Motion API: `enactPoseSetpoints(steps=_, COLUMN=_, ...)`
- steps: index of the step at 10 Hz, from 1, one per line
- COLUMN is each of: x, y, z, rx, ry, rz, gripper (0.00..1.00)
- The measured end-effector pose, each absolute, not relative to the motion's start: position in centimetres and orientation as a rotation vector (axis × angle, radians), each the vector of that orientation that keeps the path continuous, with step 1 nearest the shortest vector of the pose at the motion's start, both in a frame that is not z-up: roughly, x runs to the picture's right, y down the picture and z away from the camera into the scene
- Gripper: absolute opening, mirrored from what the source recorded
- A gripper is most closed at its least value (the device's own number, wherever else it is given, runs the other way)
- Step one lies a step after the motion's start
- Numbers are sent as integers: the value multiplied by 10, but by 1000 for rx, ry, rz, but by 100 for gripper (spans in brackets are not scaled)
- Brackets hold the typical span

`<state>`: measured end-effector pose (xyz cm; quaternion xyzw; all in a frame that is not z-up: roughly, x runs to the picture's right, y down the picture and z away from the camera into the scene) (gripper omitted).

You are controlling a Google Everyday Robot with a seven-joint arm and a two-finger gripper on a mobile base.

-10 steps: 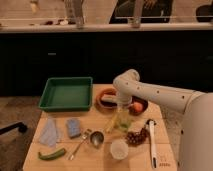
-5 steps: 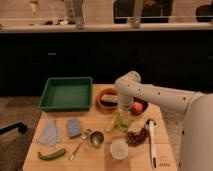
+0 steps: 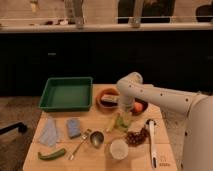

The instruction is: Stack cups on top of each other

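1. The yellow-green cup (image 3: 121, 123) is seen upright near the middle of the table (image 3: 97, 119), just in front of the brown bowls (image 3: 106, 94).
2. The gripper (image 3: 124, 114) is lowered onto its top; whether it is grasped cannot be told.
3. The dark grey cup (image 3: 96, 138) is set apart, beside a spoon (image 3: 80, 144).

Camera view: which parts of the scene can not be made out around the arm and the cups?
- end effector, camera view: it is low over the yellow-green cup; the arm above hides part of it, and whether it grips the cup cannot be told.
- yellow-green cup: its rim is covered by the end effector.
- brown bowls: their contents are blurred and partly behind the arm.
- robot body: cut off by the right edge.
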<state>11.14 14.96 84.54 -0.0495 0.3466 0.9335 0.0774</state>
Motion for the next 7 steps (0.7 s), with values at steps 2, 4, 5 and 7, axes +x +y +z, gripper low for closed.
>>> enactPoseSetpoints(steps=2, x=112, y=151, z=846, rx=-153, ry=1042, rz=2788, gripper=73)
enactPoseSetpoints(steps=4, x=116, y=151, z=845, rx=-184, ry=1051, rz=2801, gripper=54)
enactPoseSetpoints(steps=5, x=118, y=151, z=844, rx=-187, ry=1053, rz=2811, gripper=43)
enactPoseSetpoints(steps=7, x=117, y=149, z=845, rx=-200, ry=1057, rz=2821, gripper=25)
